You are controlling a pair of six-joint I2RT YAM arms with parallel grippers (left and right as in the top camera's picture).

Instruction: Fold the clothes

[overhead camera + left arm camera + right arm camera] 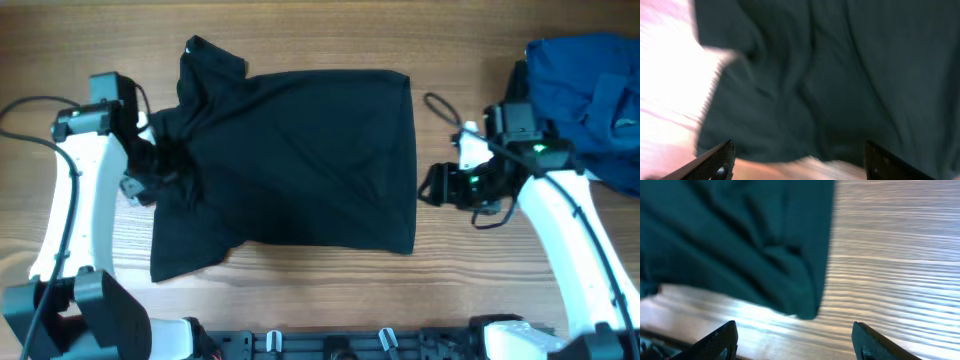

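A black shirt (pixel 290 160) lies spread on the wooden table, its body flat in the middle and a sleeve bunched at the left. My left gripper (pixel 160 168) is at that bunched left edge. In the left wrist view its fingers (pixel 799 162) stand wide open over the dark cloth (pixel 830 75), holding nothing. My right gripper (pixel 432 188) sits just off the shirt's right edge. In the right wrist view its fingers (pixel 795 342) are wide open over bare wood, with the shirt's corner (pixel 805 305) just ahead.
A blue garment (pixel 585 95) lies heaped at the far right of the table (pixel 470 50). A dark cable (pixel 440 108) loops beside the right arm. The table's front edge carries a black rail (pixel 340 345).
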